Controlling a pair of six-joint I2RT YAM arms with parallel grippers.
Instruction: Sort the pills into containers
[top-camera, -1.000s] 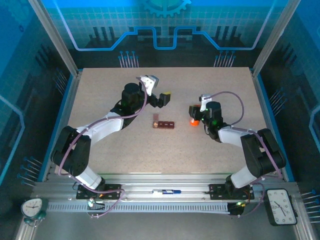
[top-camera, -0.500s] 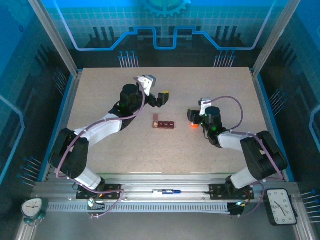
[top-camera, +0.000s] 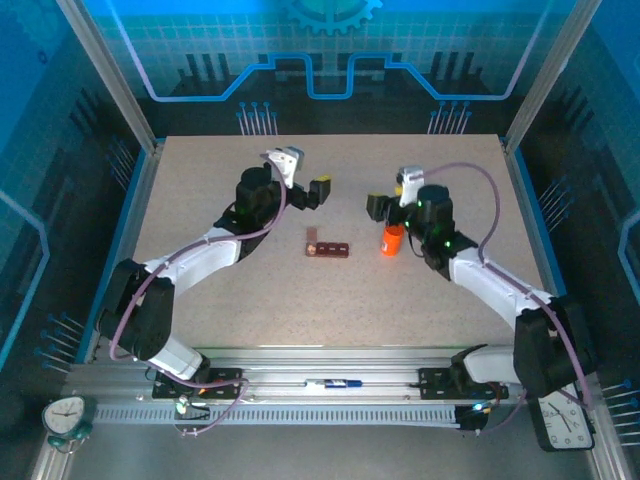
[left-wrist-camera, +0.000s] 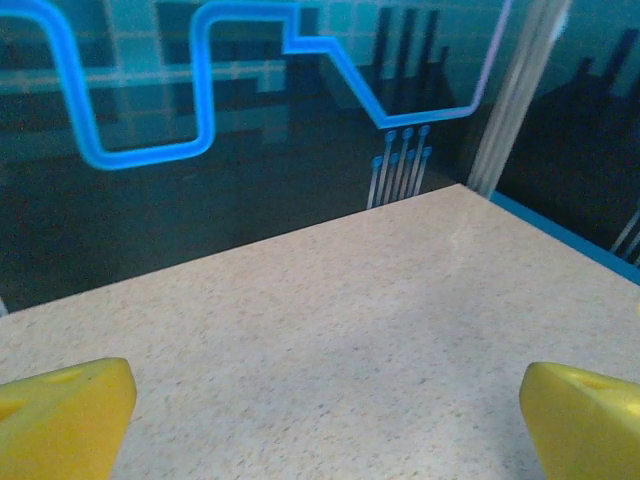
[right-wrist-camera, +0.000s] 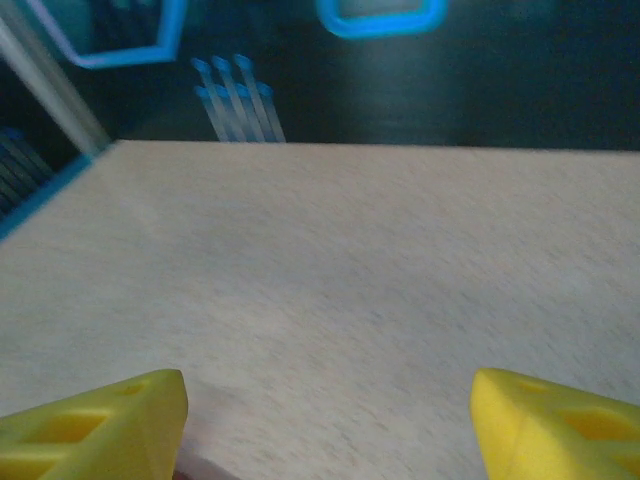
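Once off the orange bottle (top-camera: 392, 240), right gripper (top-camera: 376, 206) higher, jaws spread; left gripper (top-camera: 320, 190) likewise spread.

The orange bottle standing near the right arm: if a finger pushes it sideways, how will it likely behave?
The orange bottle stands upright and looks taller than wide, so a high push would probably tip it. It seems round, so once down it may roll. It looks small, likely light.

The containers (top-camera: 328, 247) lie flat; the orange bottle (top-camera: 392, 240) (upright) stands to their right, near the right gripper (top-camera: 377, 206).
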